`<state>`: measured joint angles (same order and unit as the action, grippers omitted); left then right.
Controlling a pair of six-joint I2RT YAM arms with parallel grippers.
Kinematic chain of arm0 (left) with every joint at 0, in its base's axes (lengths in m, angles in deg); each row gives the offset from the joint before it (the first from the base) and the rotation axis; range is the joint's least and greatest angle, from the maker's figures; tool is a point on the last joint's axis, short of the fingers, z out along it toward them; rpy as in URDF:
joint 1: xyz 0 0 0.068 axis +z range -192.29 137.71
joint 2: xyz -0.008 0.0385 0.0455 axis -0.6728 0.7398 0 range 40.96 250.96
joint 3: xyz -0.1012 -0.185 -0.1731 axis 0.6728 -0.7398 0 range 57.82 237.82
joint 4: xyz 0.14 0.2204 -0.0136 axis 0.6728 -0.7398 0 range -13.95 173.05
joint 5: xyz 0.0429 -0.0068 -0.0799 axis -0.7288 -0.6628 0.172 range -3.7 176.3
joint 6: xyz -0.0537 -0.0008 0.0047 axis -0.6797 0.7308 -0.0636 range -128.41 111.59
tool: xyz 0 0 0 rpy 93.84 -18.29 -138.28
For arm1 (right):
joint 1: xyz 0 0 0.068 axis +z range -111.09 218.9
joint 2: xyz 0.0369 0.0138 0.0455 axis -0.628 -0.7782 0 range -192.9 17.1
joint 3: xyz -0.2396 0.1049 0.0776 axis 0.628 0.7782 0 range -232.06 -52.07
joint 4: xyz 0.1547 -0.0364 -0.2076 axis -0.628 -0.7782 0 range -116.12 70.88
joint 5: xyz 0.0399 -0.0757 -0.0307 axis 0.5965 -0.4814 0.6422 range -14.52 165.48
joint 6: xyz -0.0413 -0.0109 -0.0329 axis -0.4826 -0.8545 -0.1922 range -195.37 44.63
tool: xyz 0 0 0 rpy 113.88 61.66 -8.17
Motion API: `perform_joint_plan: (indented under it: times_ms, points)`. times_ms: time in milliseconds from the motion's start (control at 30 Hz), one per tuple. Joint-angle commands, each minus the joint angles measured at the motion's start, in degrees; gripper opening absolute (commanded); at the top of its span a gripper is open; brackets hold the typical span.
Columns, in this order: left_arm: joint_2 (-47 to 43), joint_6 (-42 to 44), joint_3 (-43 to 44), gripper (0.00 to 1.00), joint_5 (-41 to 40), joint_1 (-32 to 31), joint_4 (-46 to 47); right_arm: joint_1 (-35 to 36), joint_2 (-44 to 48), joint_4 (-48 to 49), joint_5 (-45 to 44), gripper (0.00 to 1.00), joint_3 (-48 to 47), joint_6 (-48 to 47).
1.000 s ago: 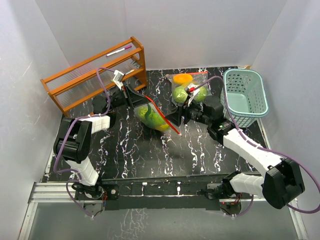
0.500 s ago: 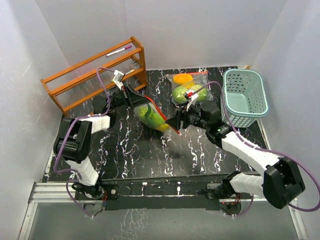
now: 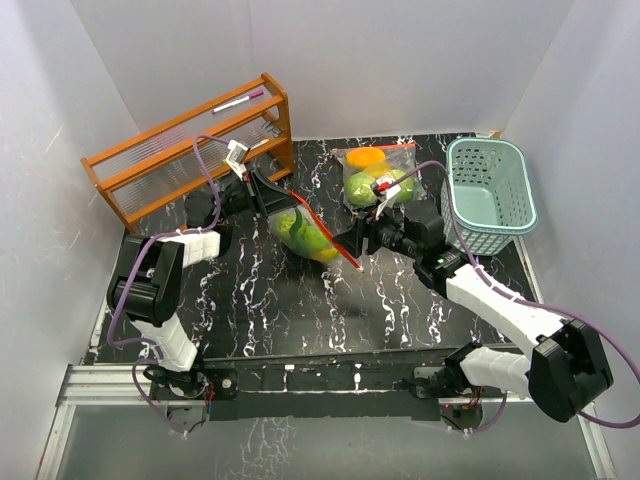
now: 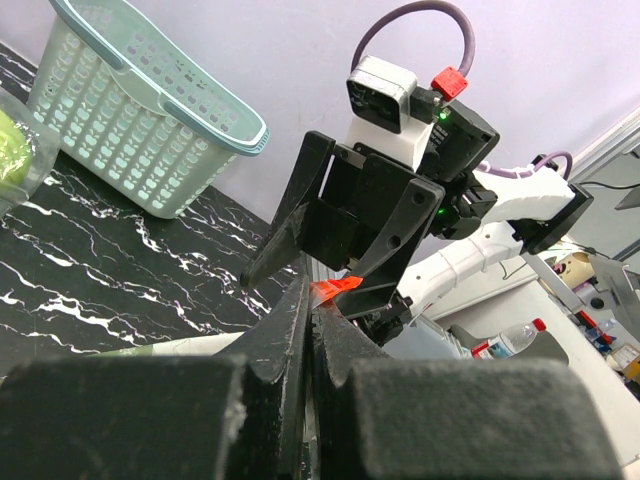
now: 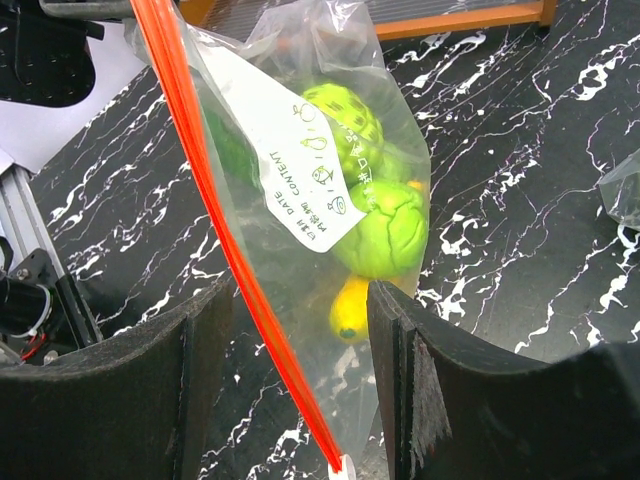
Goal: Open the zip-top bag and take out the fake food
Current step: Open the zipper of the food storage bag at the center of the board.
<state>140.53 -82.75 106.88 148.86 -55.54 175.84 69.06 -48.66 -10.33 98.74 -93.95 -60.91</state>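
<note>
White walls (image 3: 400,60), black marbled table (image 3: 270,300)

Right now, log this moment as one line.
left pincer: shut on bag | right pincer: open, astride zip | food: in bag

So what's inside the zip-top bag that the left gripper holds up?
Through the clear bag: a bumpy green piece, a round green ball and a yellow piece lowest. The white label hides whatever lies behind it.

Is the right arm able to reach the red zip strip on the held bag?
Likely yes: the red zip strip lies between the right gripper's open jaws, with nothing blocking it.
</note>
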Motion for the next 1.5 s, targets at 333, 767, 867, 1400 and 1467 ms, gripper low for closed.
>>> perform_joint_plan:
  times_ms: [333,767,867,1400,1467]
  points:
    - [-1.6,1.0,0.4,0.0,0.7,0.0,9.7,0.1,-2.1,3.6,-3.2,0.59,0.5,-1.0]
    - [-1.3,0.8,0.9,0.0,0.8,0.0,9.8,0.1,0.3,0.4,-3.4,0.59,-4.4,-2.0]
    - [-1.6,0.9,0.9,0.0,0.8,0.0,9.6,0.1,0.5,-0.4,-3.4,0.59,-5.1,-2.6]
    - [-2.8,0.9,0.6,0.0,0.3,-0.1,9.7,0.1,-0.8,0.9,-4.7,0.59,0.8,-2.1]
    - [-3.6,1.8,0.2,0.0,0.3,0.0,8.6,0.0,-0.8,0.9,-5.5,0.59,1.3,-2.3]
